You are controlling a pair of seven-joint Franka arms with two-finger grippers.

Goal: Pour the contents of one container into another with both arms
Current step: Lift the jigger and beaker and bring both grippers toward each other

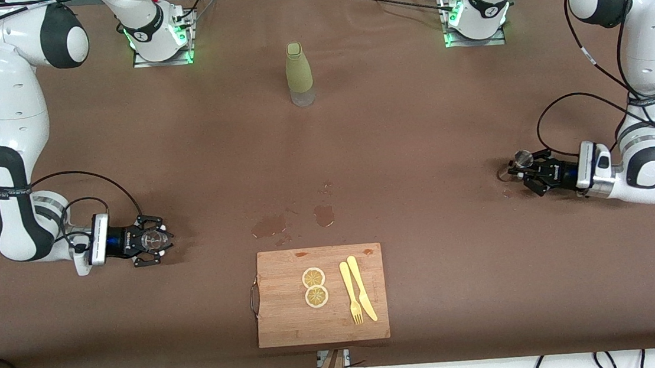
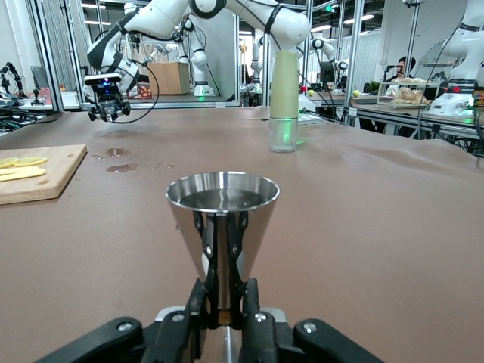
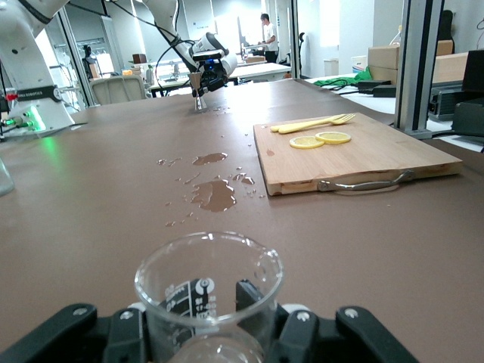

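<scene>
The steel jigger (image 2: 223, 215) stands upright, and my left gripper (image 2: 224, 299) is shut on its narrow waist. In the front view the jigger (image 1: 522, 159) and left gripper (image 1: 527, 172) are low over the table at the left arm's end. The clear glass cup (image 3: 208, 291), printed with black measuring marks, sits between the fingers of my right gripper (image 3: 212, 321), which is shut on it. The front view shows this cup (image 1: 153, 239) and the right gripper (image 1: 152, 243) low at the right arm's end. I cannot tell whether either container touches the table.
A tall olive-green bottle (image 1: 299, 74) stands mid-table near the bases. A wooden cutting board (image 1: 292, 323) near the front edge carries two lemon slices (image 1: 314, 287) and a yellow fork and knife (image 1: 357, 288). Wet patches (image 1: 323, 214) lie just past the board.
</scene>
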